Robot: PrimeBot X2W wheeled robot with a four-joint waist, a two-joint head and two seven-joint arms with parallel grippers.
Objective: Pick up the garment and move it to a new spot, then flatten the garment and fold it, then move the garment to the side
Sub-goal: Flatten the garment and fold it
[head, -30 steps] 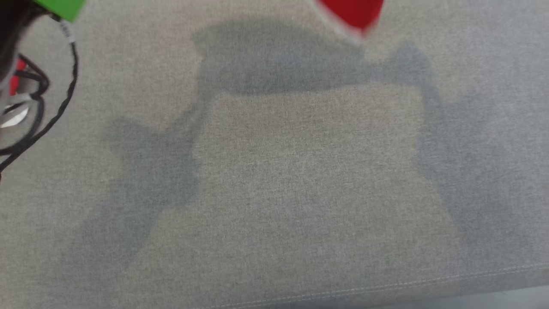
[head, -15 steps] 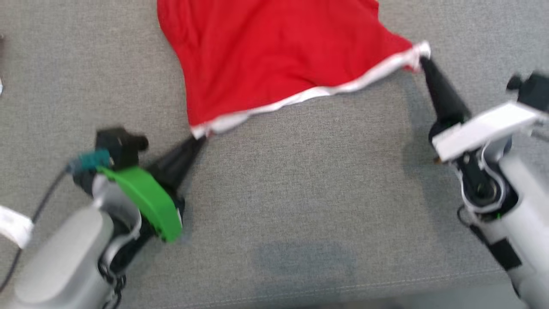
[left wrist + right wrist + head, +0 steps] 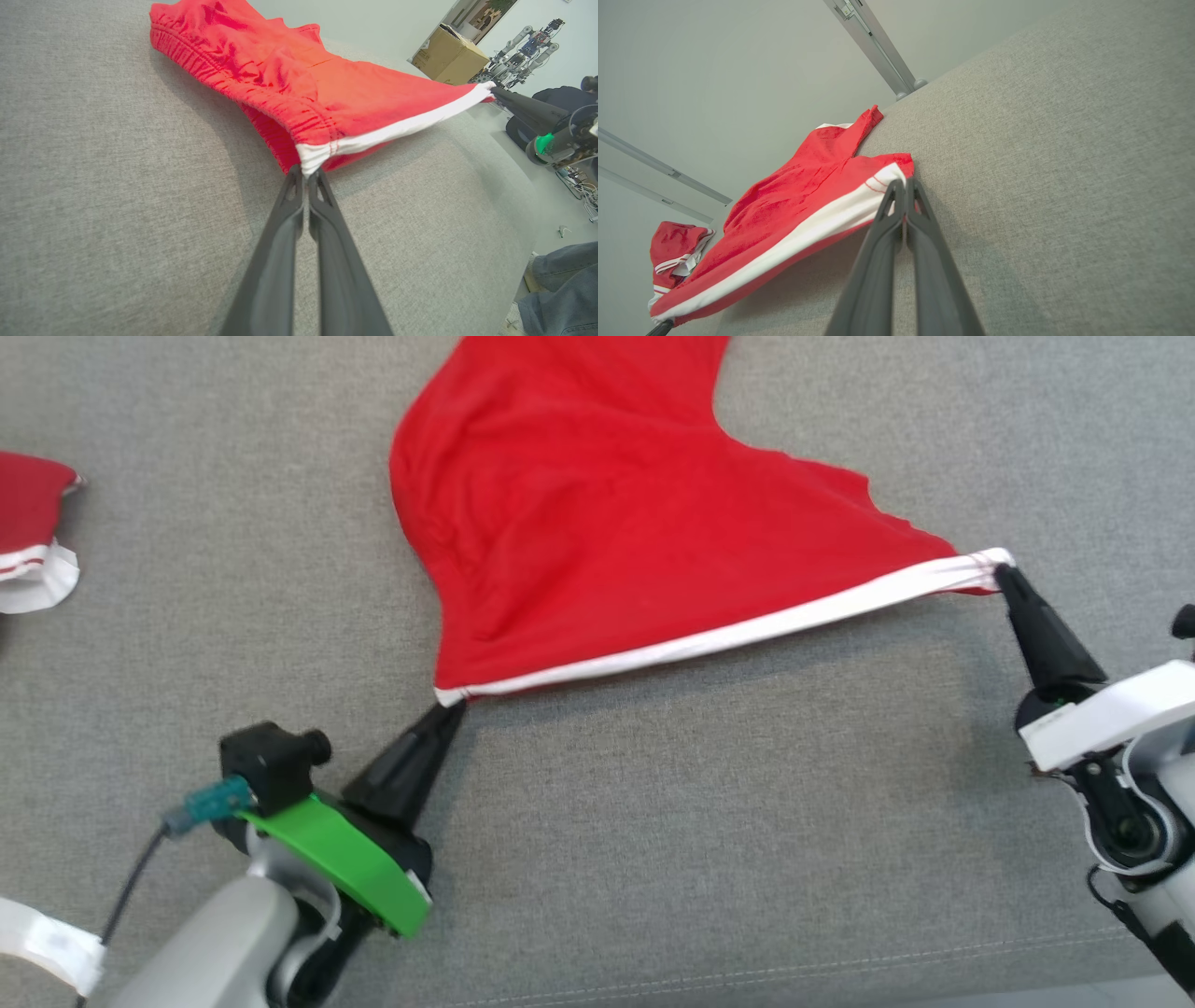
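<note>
**Head view.** A red fabric garment (image 3: 597,523) lies on the grey cloth-covered bench (image 3: 700,821) in the upper middle of the frame, with its white edge band (image 3: 709,639) as the lower border. The left claw (image 3: 453,703), at lower left, is closed on the band's left corner. The right claw (image 3: 1001,571), near the right edge, is closed on the opposite corner. The band runs taut and straight between the two tips, rising from lower left to right, and marks the garment's long axis. The body of the cloth lies beyond the band, toward the top of the frame. A second, crumpled red-and-white garment (image 3: 33,532) sits at the left edge, well apart.

**Left wrist view.** The two dark fingers (image 3: 280,242) meet at centre frame, with the white corner pinched between their tips. The band stretches to the upper right, where the right claw grips its far end. A shadow beneath suggests this edge is held slightly clear of the bench. A brown cardboard box (image 3: 448,56) stands at the upper right, and a person's denim-clad leg (image 3: 560,284) shows at the lower right.

**Right wrist view.** The fingers are closed on the other corner. The band recedes toward the lower left of the frame.

**Judgement.** This is the flattening step. Each arm holds one end, so neither is nearer. Drawing the taut band toward the bottom of the head view should let the cloth trail out flat
</note>
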